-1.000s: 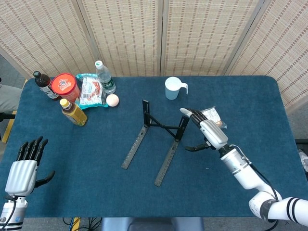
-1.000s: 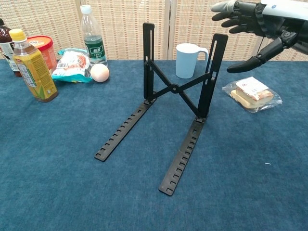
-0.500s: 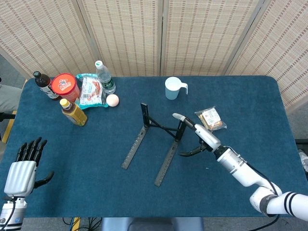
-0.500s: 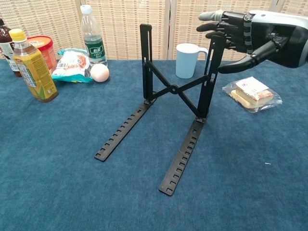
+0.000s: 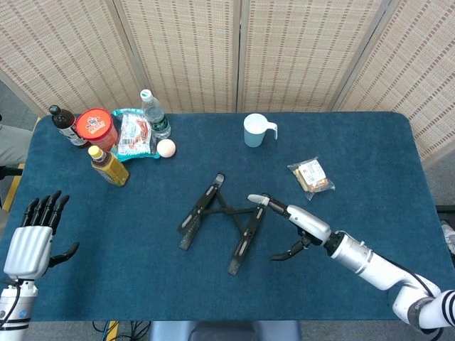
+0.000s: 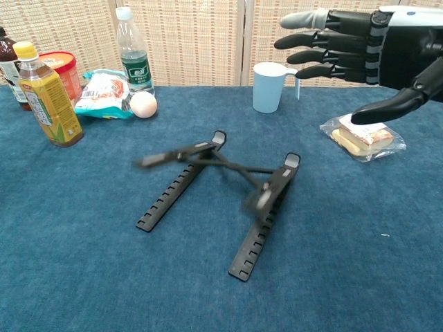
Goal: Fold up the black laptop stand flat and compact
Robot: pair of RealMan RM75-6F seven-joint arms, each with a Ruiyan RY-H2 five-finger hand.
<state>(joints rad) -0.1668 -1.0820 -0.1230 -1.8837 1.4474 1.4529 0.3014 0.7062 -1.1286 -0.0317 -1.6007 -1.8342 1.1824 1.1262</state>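
so uprights of laptop stand (image 5: pixel 220 221) tipped down, blurred; rails not yet together. my right hand (image 5: pixel 293 222) just beside stand, fingers spread, grasping nothing.

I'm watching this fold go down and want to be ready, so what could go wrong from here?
The laptop stand is blurred mid-collapse while the right robot hand hovers open above it, so it may land askew with its arms still spread. Reaching in to press it flat could pinch fingers between the rails. A wide sweep might knock the wrapped snack or the cup.
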